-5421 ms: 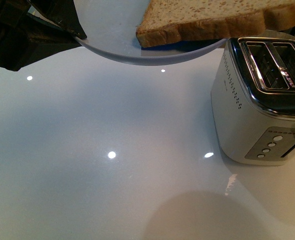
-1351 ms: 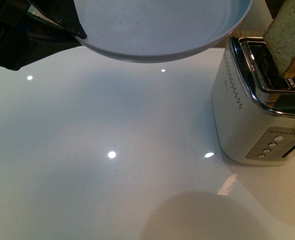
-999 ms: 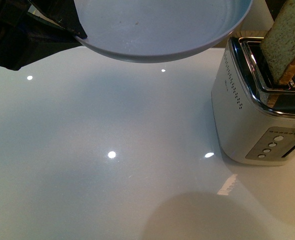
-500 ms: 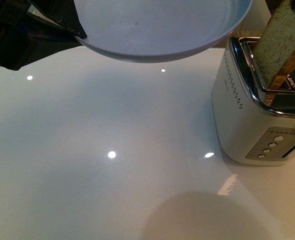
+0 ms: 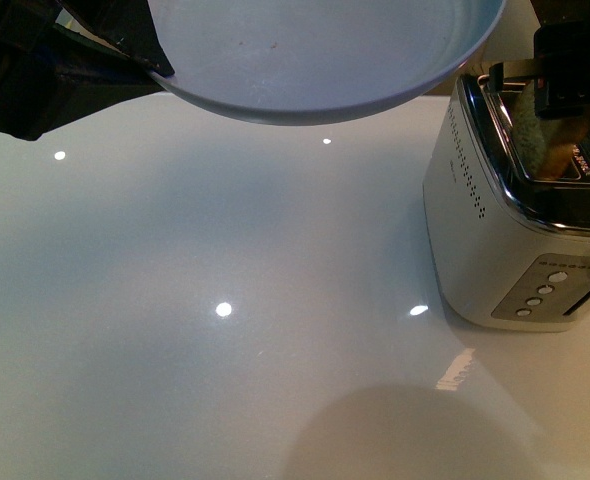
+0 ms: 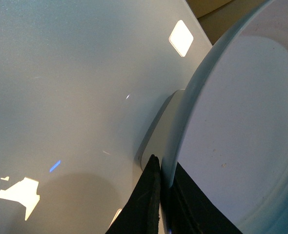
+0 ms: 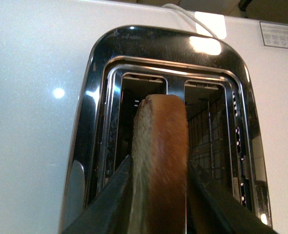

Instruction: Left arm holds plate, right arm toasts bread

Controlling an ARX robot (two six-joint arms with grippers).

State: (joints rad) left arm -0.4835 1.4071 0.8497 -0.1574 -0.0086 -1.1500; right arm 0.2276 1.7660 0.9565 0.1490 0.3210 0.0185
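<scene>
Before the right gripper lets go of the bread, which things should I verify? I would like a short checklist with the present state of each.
1. Hold of the right gripper on the bread: already opening.
2. Bread lined up with a slot of the toaster: ok, it stands upright in the slot on the side of the plate.
3. Bread low enough to drop: ok.
4. The other slot empty: ok.
5. Hold of the left gripper on the plate rim: ok.
</scene>
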